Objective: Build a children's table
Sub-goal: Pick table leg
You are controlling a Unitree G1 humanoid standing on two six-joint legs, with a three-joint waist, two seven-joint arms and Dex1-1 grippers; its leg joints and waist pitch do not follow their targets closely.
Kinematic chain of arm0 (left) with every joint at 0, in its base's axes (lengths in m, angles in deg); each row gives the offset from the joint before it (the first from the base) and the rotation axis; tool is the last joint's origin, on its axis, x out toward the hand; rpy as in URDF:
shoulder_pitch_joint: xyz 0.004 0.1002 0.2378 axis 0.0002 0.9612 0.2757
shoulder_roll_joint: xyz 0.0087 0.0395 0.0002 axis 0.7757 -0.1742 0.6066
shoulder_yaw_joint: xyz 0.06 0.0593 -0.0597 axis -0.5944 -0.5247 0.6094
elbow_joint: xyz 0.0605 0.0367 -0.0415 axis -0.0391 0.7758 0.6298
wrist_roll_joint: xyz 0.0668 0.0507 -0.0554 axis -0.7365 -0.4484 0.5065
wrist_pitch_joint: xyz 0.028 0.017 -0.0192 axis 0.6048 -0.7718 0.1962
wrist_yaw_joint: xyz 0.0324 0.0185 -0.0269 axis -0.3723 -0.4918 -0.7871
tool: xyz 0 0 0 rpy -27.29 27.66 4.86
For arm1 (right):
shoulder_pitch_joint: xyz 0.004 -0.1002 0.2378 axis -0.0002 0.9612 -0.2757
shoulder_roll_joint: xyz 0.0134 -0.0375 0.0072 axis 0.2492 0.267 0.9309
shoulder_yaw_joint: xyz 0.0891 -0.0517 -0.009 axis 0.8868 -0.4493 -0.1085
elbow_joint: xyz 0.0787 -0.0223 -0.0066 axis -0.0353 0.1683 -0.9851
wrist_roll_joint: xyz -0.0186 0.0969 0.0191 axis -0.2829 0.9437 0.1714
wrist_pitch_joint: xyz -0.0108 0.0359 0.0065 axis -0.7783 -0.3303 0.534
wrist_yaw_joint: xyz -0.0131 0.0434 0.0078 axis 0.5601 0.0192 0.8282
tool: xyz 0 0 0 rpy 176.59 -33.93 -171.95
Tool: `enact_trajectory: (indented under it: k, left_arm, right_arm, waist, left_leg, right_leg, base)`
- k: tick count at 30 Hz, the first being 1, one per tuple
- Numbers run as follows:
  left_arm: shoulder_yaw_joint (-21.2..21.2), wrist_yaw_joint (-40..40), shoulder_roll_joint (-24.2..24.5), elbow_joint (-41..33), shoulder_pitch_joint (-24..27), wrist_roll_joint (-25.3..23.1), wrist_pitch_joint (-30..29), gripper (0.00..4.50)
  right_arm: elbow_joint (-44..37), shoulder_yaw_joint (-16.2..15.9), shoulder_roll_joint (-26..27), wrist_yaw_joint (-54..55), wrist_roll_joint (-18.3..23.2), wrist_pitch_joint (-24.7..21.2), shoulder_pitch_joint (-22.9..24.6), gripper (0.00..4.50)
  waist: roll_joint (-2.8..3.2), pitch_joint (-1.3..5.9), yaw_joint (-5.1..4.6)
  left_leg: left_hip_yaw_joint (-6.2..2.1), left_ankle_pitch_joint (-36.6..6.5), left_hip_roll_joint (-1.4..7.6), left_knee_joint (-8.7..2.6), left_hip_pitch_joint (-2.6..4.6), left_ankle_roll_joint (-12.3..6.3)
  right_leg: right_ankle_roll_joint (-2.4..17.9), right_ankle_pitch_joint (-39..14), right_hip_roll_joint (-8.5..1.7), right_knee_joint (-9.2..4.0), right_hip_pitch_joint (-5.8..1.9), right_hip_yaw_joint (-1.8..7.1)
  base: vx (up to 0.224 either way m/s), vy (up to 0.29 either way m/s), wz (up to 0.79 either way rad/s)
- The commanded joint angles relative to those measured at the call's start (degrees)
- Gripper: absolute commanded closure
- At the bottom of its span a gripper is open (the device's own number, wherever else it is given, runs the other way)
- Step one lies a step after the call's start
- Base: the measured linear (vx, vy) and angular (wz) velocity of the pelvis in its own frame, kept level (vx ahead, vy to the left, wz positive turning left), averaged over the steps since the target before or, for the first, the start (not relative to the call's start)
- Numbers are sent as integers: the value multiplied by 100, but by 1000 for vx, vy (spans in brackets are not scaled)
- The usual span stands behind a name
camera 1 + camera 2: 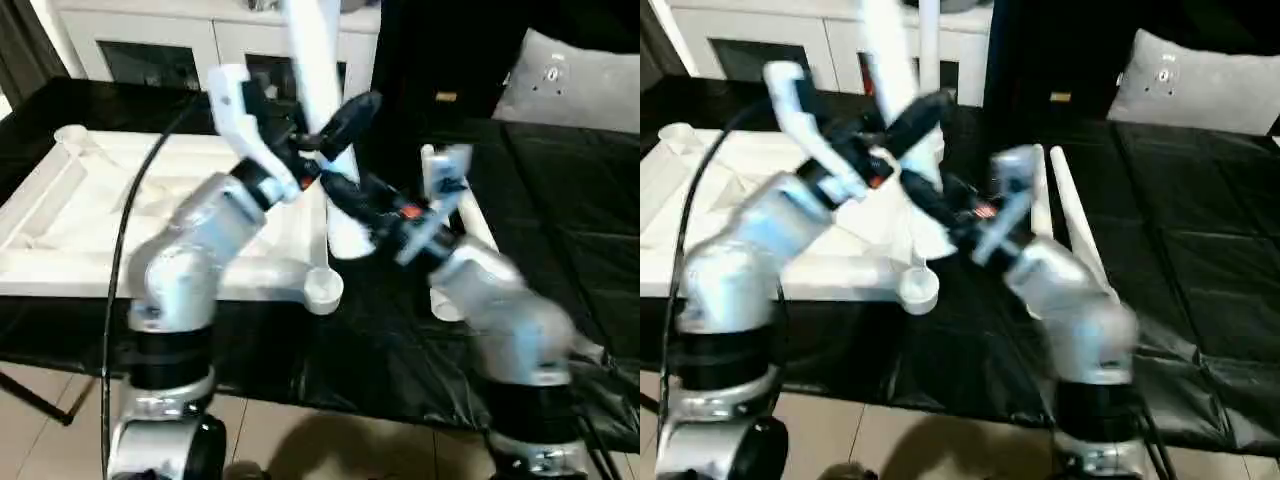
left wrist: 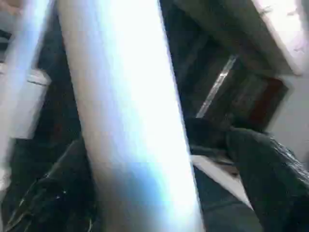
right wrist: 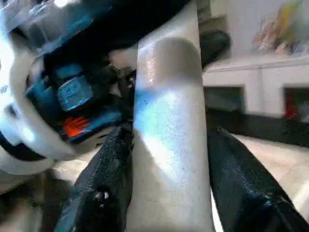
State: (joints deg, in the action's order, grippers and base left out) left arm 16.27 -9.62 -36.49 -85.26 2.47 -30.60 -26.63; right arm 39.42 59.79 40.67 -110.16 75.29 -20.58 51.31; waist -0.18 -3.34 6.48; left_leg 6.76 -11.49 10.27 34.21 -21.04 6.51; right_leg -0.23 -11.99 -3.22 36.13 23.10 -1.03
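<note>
Ok, left eye view: white ribbed panel (image 1: pixel 60 215) of the children's table lies underside-up on the black-covered tabletop (image 1: pixel 560 230), corner socket (image 1: pixel 322 288) at its near right corner. One leg (image 1: pixel 312 60) stands almost upright, leaning slightly, at the panel's right edge; can't tell whether its base is seated in a socket. Both arms meet at this leg: left end effector (image 1: pixel 325 125) higher up, right end effector (image 1: pixel 342 188) just below it. Right eye view: two spare legs (image 1: pixel 1065 215) lie side by side on the black cover, right of the panel and beside the right arm. Left wrist view: the leg runs between the left fingers (image 2: pixel 270 183); one finger sits against the tube, the other stands clear with a gap, so this end effector is spread wide around the leg, not clamped. Right wrist view: both black fingers (image 3: pixel 106 183) press the tube from either side, so the right end effector is gripping the leg; the left end effector's body sits just beside the tube further up.
</note>
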Motion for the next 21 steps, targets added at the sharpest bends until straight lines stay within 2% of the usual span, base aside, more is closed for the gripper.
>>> enact_trajectory:
  k: [1, 6, 9, 10, 12, 13, 16, 18, 21]
  left_arm:
    - [-343, -379, -79, 205, 6, -643, 517, 56]
    - [-287, -726, -413, 250, 100, -823, 890, 90]
    - [-287, -806, -524, 266, 134, -878, 1039, 122]
    - [-306, -834, -589, 297, 165, -921, 1185, 122]
    - [-312, -843, -644, 318, 193, -938, 1317, 143]
    - [-312, -843, -644, 318, 193, -938, 1317, 167]
    - [-253, -857, -726, 355, 208, -928, 1415, 178]
    - [-231, -877, -755, 371, 221, -917, 1443, 204]
    - [-234, -879, -764, 390, 229, -916, 1477, 217]
  right_arm:
    - [291, -181, 82, 268, -516, 881, -46, 262]
    - [384, -248, 198, 362, -572, 1071, -3, 262]
    - [473, -300, 220, 382, -653, 1279, 15, 262]
    - [650, -325, 250, 406, -733, 1585, 1, 262]
    - [800, -333, 277, 421, -781, 1799, -29, 262]
    - [800, -333, 277, 421, -781, 1799, -29, 262]
    - [932, -323, 293, 454, -800, 1996, -96, 262]
    - [957, -336, 276, 437, -803, 2047, -100, 262]
    - [1010, -356, 272, 420, -807, 2120, -99, 262]
  waist:
    - [-60, 399, 2]
    - [-69, 408, -5]
    - [-86, 402, 0]
    - [-84, 402, 0]
    - [-82, 395, -4]
    - [-81, 393, -5]
    - [-73, 392, -13]
    - [-72, 394, -12]
    - [-90, 391, -13]
  left_leg:
    - [108, -130, 93, -360, -53, 75]
    - [96, 17, 91, -340, -48, -79]
    - [103, -58, 90, -339, -49, -165]
    - [104, -103, 94, -342, -47, -180]
    - [107, -188, 104, -345, -48, -198]
    - [108, -202, 106, -347, -47, -201]
    - [106, -214, 106, -342, -38, -220]
    - [100, -206, 111, -345, -35, -227]
    - [104, -227, 108, -344, -38, -255]
  right_leg:
    - [620, -196, -325, -391, -395, 171]
    - [840, 410, -299, -332, -413, 167]
    - [905, 351, -308, -341, -410, 169]
    - [911, 269, -312, -345, -407, 170]
    - [933, 128, -322, -360, -394, 169]
    - [940, 102, -321, -364, -390, 170]
    - [944, 101, -314, -364, -389, 172]
    - [948, 141, -310, -353, -389, 169]
    - [937, 110, -313, -358, -390, 171]
  base:
    - [0, 0, 0]
    - [0, 0, 0]
    - [0, 0, 0]
    - [0, 0, 0]
    - [0, 0, 0]
    - [0, 0, 0]
    - [0, 0, 0]
    - [0, 0, 0]
    - [0, 0, 0]
